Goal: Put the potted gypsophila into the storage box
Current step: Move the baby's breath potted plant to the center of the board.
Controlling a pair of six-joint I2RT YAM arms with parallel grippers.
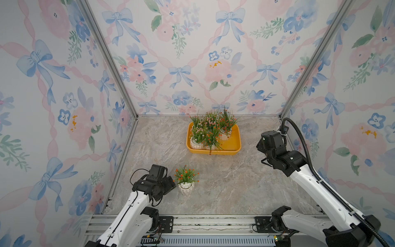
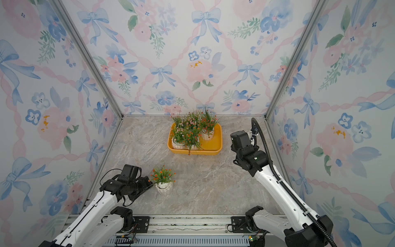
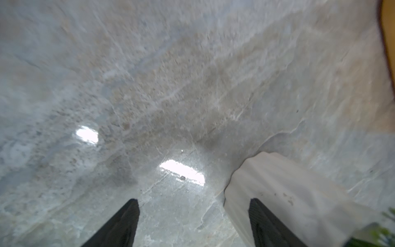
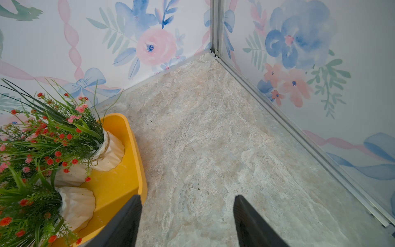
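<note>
**A:** What's in the yellow box [image 1: 228,151]?

**B:** Potted sprigs with pink and orange-red flowers, crowded toward its left and back. Its front right corner is bare. The box sits at the back of the worktop [image 1: 245,188].

**A:** How many?

**B:** The right wrist view shows three white pots [image 4: 111,154] plainly, and the sprigs hide any others. There's one box. One loose pot [image 1: 186,188] stands upright on the worktop at the front left, well apart from the box.

**A:** And the end effectors?

**B:** There are two. The left end effector [image 3: 193,201] is released. Its wrist view shows the loose pot just beside one finger, not between them. The right end effector [image 4: 187,197] is released too. It's over bare worktop by the box's corner.
</note>
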